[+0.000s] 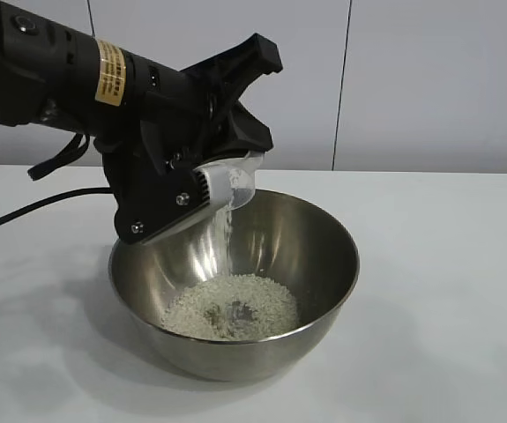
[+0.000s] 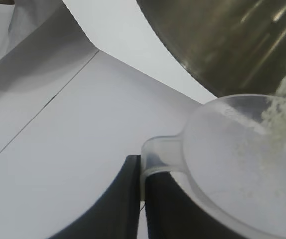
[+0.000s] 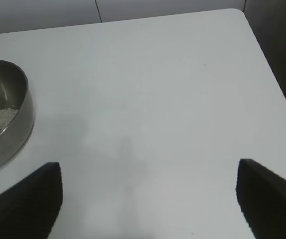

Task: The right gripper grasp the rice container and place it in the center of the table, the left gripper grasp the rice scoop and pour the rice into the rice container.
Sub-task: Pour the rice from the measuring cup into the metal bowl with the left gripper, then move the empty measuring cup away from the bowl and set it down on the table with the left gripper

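The steel rice container (image 1: 322, 256) stands on the white table (image 1: 447, 300) with a heap of rice (image 1: 231, 306) in its bottom. My left gripper (image 1: 202, 181) is shut on the handle of the clear rice scoop (image 1: 237, 182) and holds it tipped over the bowl's far rim; a thin stream of rice (image 1: 225, 231) falls from it. In the left wrist view the gripper (image 2: 143, 169) pinches the scoop's handle (image 2: 158, 152), with the bowl (image 2: 232, 45) beyond. My right gripper (image 3: 148, 172) is open and empty above bare table, apart from the bowl (image 3: 18, 124).
A black cable (image 1: 33, 207) runs over the table at the left behind the left arm. The table's corner (image 3: 239, 12) and edge show in the right wrist view. White wall panels (image 1: 429, 79) stand behind the table.
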`<state>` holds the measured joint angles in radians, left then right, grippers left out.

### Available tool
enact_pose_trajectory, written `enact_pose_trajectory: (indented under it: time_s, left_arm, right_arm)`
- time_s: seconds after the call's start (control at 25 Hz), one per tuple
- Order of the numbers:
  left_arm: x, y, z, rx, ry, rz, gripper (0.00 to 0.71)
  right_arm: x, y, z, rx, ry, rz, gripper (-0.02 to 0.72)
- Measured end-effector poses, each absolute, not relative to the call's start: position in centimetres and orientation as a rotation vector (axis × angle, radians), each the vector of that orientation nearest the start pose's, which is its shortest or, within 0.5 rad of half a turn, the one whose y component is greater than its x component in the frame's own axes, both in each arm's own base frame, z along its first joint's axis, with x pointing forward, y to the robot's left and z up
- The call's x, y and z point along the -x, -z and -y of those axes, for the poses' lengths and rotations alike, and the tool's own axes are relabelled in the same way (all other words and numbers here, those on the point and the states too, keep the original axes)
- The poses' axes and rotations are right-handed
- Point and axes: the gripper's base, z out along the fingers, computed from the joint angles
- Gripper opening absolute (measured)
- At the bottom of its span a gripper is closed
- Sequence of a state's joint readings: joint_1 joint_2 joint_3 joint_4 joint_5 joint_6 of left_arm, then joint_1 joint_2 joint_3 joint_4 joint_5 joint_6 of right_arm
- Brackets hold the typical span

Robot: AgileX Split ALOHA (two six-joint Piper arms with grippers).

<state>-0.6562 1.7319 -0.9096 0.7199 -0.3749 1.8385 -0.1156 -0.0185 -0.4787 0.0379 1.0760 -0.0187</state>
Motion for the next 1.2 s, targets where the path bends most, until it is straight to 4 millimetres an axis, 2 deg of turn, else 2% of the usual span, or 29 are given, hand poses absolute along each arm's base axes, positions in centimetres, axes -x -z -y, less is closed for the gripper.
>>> enact_pose_trajectory:
  time_s: [0.28, 0.64, 0.76, 0.88, 1.2]
  left_arm:
    - [-27.4, -20.5, 24.0, -2.125, -0.921, 0.211, 0.012]
    - [-27.3, -20.9, 24.2, -2.058, -0.824, 0.058, 0.012]
    - [-27.2, -21.5, 24.6, -1.956, -0.715, -0.097, 0.012]
    - [-26.9, -21.9, 24.7, -1.789, -0.531, -0.329, 0.012]
    - [-25.5, -20.5, 22.8, -1.377, -0.108, -0.867, 0.012]
  right_arm:
    - [0.6, -27.0, -0.4, -0.098, 0.037, -2.060, 0.650]
    - [0.6, -27.0, -0.4, -0.098, 0.037, -2.060, 0.650]
    - [0.6, -27.0, -0.4, -0.098, 0.037, -2.061, 0.650]
    - [0.6, -27.0, -0.4, -0.098, 0.037, -2.061, 0.650]
    - [0.6, -27.0, -0.4, -0.098, 0.037, -2.061, 0.650]
